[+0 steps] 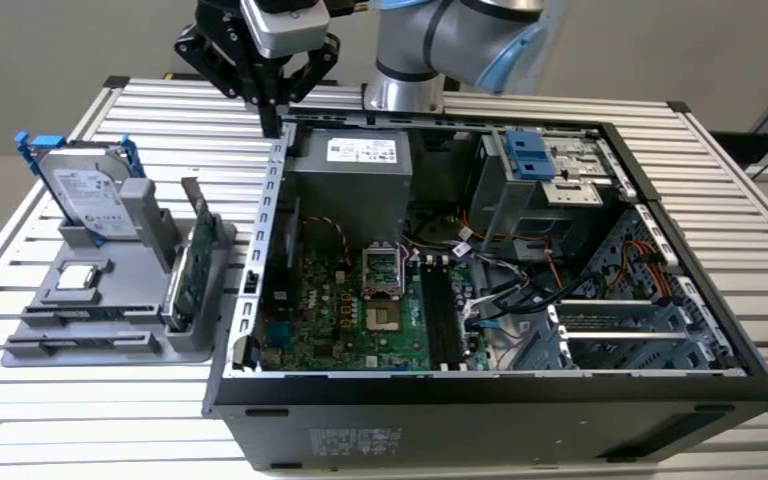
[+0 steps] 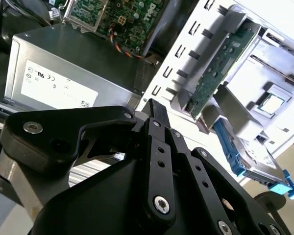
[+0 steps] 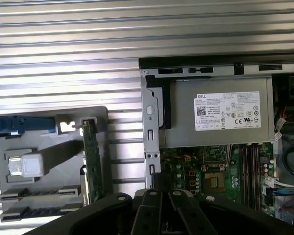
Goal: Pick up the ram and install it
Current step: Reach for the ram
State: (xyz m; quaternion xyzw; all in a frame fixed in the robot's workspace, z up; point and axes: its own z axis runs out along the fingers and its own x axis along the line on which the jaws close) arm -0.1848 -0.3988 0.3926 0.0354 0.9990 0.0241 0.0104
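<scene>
My gripper [image 1: 271, 125] hangs above the back corner of the open computer case [image 1: 277, 190], on the exterior view's left. Its fingers point down, pressed together, with nothing between them. In both wrist views the joined fingertips [image 2: 154, 108] [image 3: 159, 178] look bare. The ram is hidden or too thin to tell. Two narrow dark strips [image 3: 39, 193] lie in the front slots of the grey holder [image 1: 104, 300], and I cannot tell whether either is a stick. The long memory slots [image 1: 440, 320] run along the motherboard [image 1: 337, 310] inside the case.
The holder stands on the slatted table [image 1: 91, 420] beside the case. It carries a silver hard drive with blue rails [image 1: 84, 190], a tall green expansion card [image 1: 191, 265] [image 3: 93, 161] and a square processor [image 1: 77, 278]. The power supply [image 1: 351, 170] and cable bundles [image 1: 518, 290] sit inside the case.
</scene>
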